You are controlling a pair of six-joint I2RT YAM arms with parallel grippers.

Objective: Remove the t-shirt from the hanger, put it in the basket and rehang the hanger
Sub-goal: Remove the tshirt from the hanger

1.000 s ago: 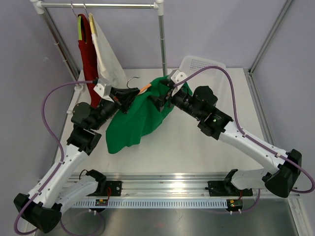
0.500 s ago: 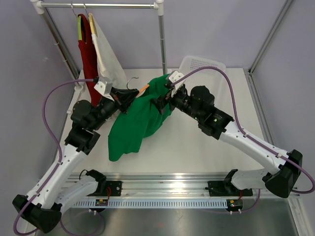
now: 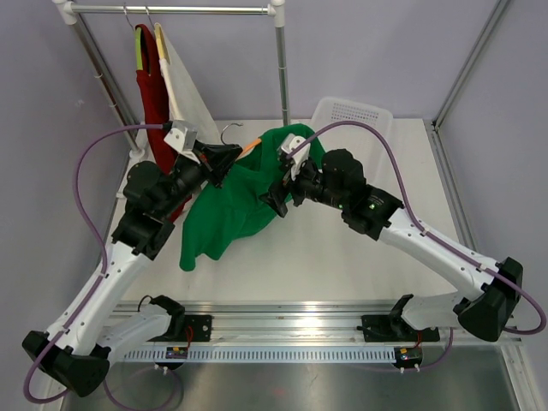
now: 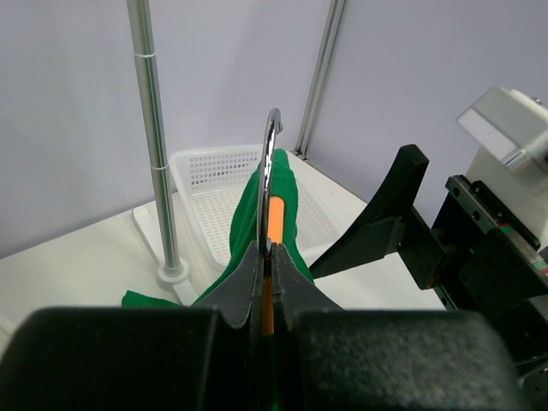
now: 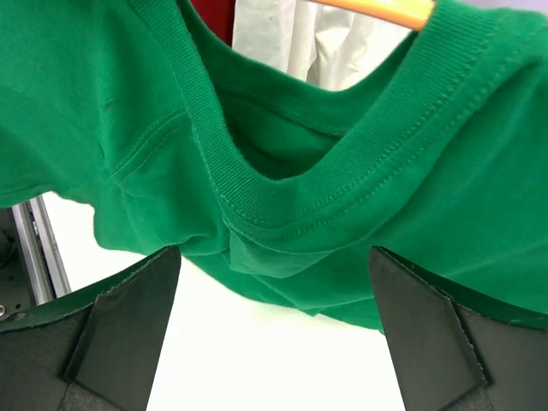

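Note:
A green t-shirt (image 3: 235, 201) hangs on an orange hanger (image 3: 251, 149) with a metal hook, lifted above the table's middle. My left gripper (image 3: 229, 157) is shut on the hanger at its neck; in the left wrist view the hanger (image 4: 274, 223) and its hook (image 4: 269, 150) rise between the shut jaws. My right gripper (image 3: 276, 199) is open at the shirt's right side. In the right wrist view the shirt's collar (image 5: 282, 184) hangs just ahead of my gripper (image 5: 274, 304), whose fingers (image 5: 128, 312) hold nothing.
A clothes rack (image 3: 171, 10) at the back left holds a red garment (image 3: 152, 94) and a white one (image 3: 187, 94). A white basket (image 3: 353, 116) stands at the back, right of the rack's post (image 3: 282, 68).
My left gripper has held the hanger roughly in place. The shirt still hangs from it. My right gripper has moved down along the shirt.

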